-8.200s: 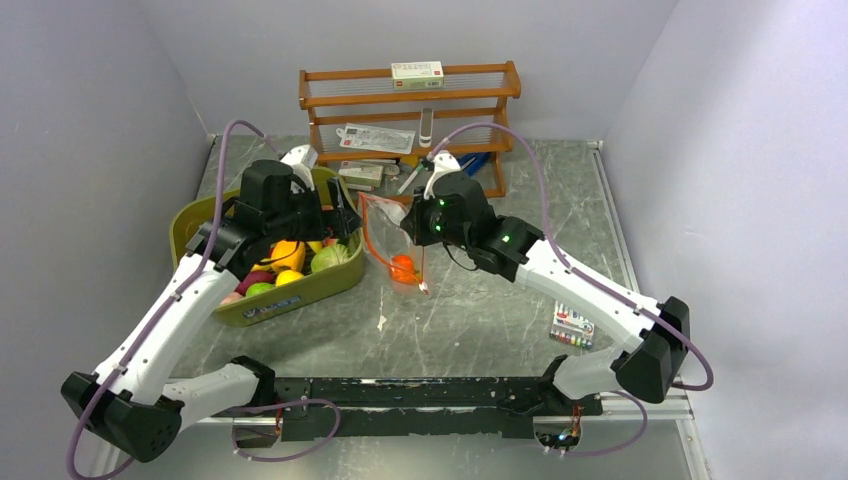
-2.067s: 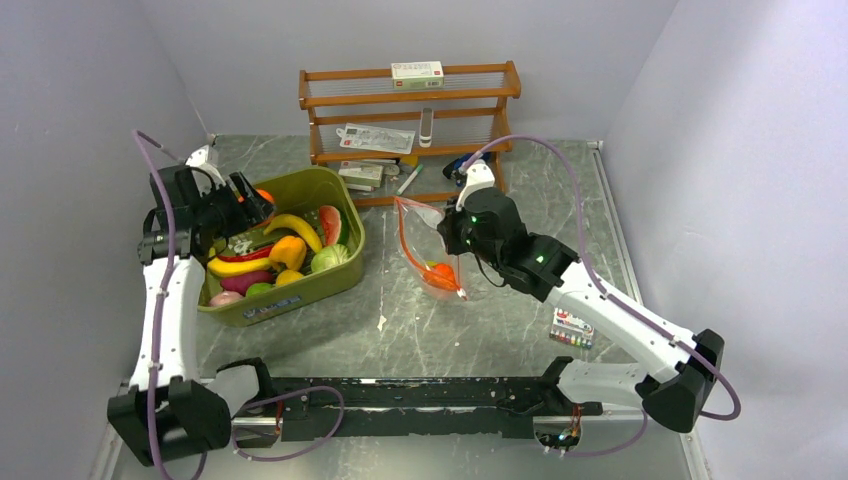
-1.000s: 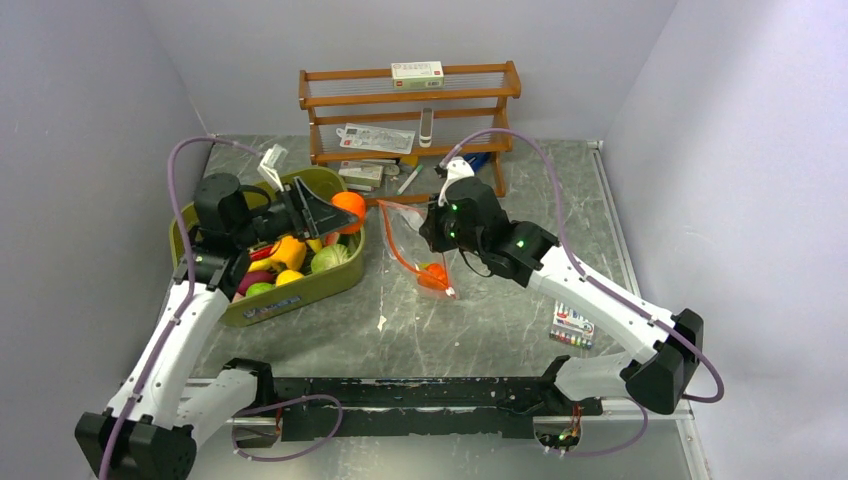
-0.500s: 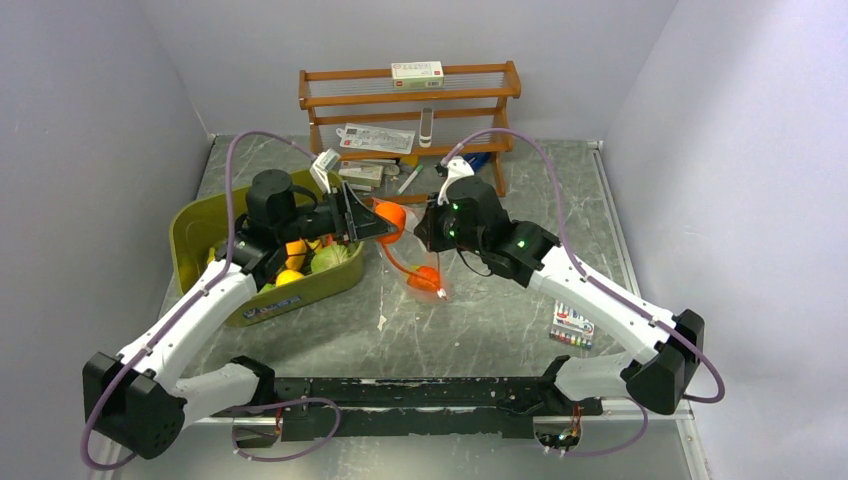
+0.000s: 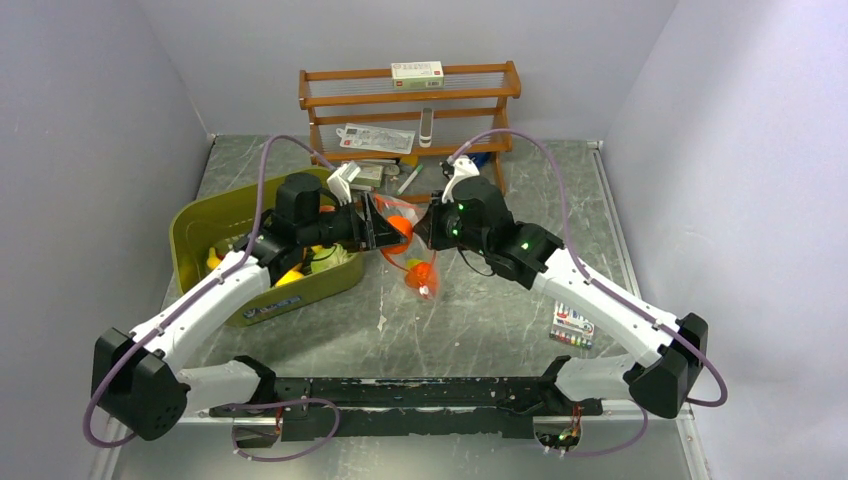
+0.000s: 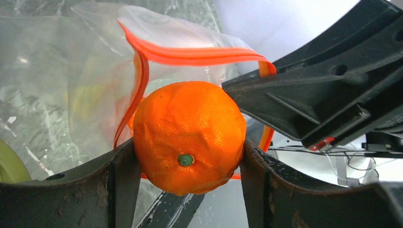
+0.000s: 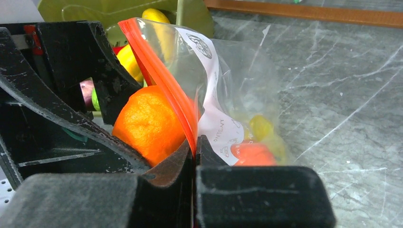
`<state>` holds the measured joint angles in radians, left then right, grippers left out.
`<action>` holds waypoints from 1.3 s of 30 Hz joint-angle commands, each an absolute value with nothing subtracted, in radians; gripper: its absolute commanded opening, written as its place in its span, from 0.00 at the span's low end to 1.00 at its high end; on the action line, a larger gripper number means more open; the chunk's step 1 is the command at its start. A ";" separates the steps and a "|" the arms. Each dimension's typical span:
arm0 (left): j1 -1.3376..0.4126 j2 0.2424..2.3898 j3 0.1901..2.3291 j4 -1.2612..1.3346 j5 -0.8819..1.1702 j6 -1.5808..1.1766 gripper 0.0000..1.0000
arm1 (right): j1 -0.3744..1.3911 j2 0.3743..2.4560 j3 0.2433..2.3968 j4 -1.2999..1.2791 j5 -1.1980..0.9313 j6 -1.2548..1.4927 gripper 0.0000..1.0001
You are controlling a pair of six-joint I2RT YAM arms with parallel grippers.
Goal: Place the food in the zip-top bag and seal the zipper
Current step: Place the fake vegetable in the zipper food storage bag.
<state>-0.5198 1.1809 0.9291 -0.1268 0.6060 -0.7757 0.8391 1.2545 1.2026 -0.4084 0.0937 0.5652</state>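
Stock on my screens, counted. Two arms. One left gripper (image 6: 187, 148), jaws set partway apart and clamped on both flanks of one toy orange (image 6: 189, 135), whose green stem dot faces the wrist camera. One right gripper (image 7: 195, 142), jaws fully closed, pinching the rim of the zip-top bag (image 7: 237, 85) right at the zipper (image 7: 161, 71). One zip-top bag, clear, hanging from the right gripper over the middle of the worktop (image 5: 480, 320), just right of the tub, mouth gaping toward the left gripper; I cannot tell whether its bottom touches down. One zipper, an orange-red strip, unsealed, its two sides bowed apart in a loop behind the toy orange. The toy orange sits at that mouth, close against the strip, and I cannot tell whether it has crossed the rim. Food inside the bag: two items that I can make out, one orange-red piece (image 7: 252, 154) and one yellowish piece (image 7: 261, 127), both low down. One olive-green tub (image 5: 200, 225), left of the bag, holding yellow and green pieces, the count hidden by the left arm. One wooden rack (image 5: 410, 100) against the back wall, with one white box (image 5: 417, 72) on top. One small coloured packet (image 5: 572, 327) beside the right arm. Edges: walls close off left, back and right. The two grippers meet almost tip to tip, and bare worktop runs from under the bag to the arm bases.
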 commanded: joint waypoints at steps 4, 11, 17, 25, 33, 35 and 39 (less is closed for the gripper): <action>-0.573 1.220 1.021 -0.295 0.465 -0.692 0.53 | 0.848 1.241 1.204 -0.328 0.036 0.589 0.00; -0.619 1.273 1.089 -0.396 0.353 -0.667 0.58 | 0.849 1.240 1.170 -0.273 -0.029 0.580 0.00; -0.646 1.285 1.126 -0.443 0.303 -0.660 0.67 | 0.847 1.233 1.161 -0.279 -0.008 0.580 0.00; -0.653 1.271 1.121 -0.444 0.277 -0.670 0.76 | 0.848 1.230 1.150 -0.294 0.013 0.572 0.00; -0.656 1.245 1.136 -0.449 0.264 -0.669 0.83 | 0.848 1.225 1.147 -0.300 0.029 0.566 0.00; -0.656 1.236 1.141 -0.454 0.261 -0.670 0.84 | 0.847 1.226 1.145 -0.302 0.032 0.565 0.00; -0.657 1.201 1.138 -0.439 0.265 -0.684 0.81 | 0.847 1.226 1.143 -0.307 0.041 0.563 0.00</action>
